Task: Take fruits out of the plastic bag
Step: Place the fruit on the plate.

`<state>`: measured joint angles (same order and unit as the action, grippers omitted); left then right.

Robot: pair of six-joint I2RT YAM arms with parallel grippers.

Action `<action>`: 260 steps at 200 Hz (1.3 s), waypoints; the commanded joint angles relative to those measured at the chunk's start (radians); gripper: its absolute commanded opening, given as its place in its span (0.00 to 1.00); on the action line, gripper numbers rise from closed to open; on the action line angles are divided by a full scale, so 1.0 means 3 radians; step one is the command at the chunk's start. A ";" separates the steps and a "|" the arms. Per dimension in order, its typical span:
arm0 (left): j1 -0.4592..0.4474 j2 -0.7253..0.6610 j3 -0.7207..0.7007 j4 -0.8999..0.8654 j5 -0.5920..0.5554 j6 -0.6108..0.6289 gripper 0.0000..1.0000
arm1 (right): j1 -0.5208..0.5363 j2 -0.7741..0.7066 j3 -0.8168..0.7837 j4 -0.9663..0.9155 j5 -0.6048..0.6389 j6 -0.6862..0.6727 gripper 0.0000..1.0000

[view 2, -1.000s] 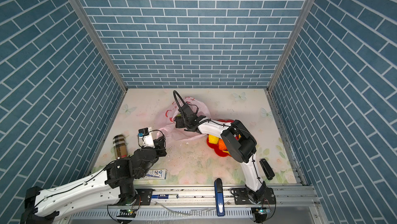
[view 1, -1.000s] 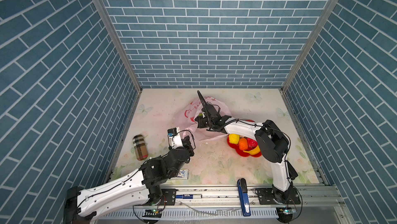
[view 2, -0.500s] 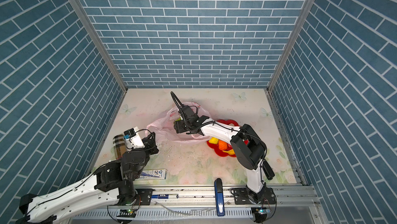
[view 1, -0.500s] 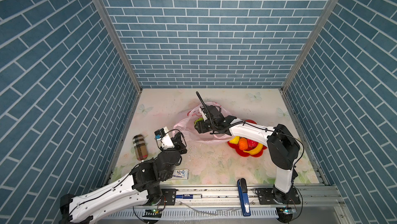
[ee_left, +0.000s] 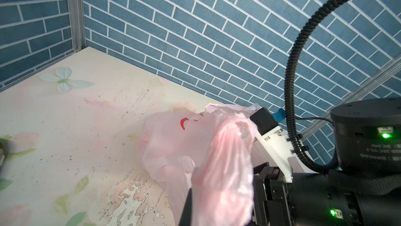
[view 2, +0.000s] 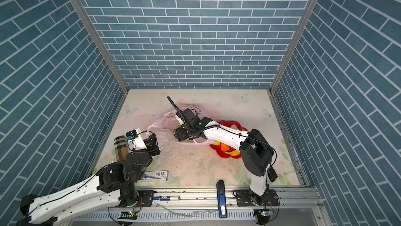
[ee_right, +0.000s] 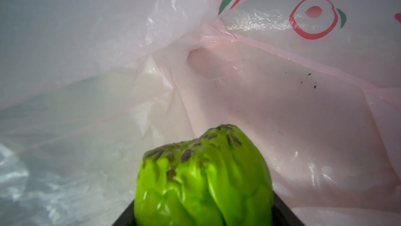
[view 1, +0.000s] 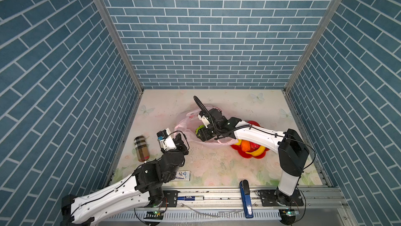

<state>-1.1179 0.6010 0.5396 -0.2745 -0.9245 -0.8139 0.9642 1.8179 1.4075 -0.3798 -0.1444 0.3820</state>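
The plastic bag (view 1: pixel 184 125) lies crumpled mid-bench (view 1: pixel 217 166). The left jaws are clenched on one bag handle (ee_left: pixel 227 149), which stretches out toward the left arm. The right jaws reach inside the bag and grasp the green bell pepper (ee_right: pixel 204 181). A banana (view 1: pixel 257 152) and an orange fruit (view 1: pixel 245 145) sit on the red plate (view 1: pixel 242 153) just beside the bag. The right arm hides part of the plate, so it perhaps holds more.

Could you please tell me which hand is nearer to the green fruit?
Right. The right hand holds the green fruit in the plastic bag mouth; the left hand pinches the bag's handle, away from it.
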 commanded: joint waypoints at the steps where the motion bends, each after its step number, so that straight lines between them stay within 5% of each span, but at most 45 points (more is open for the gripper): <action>1: -0.0011 0.0040 0.0061 -0.0021 -0.0069 0.0051 0.00 | 0.0018 -0.0247 0.0238 -0.0147 -0.0073 -0.0196 0.42; 131: -0.0011 0.0066 0.0083 -0.0310 -0.0234 -0.0069 0.00 | -0.0143 -0.0847 0.0521 -0.0241 0.0054 -0.0230 0.41; 260: -0.0006 0.0219 0.0224 -0.0490 -0.0131 -0.0053 0.00 | -0.1123 -0.2035 -0.0901 -0.0773 0.0890 -0.0041 0.40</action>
<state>-1.1175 0.6353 0.5701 -0.3882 -0.9691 -0.8337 0.6521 1.2583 1.2354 -0.5541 0.0444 0.3416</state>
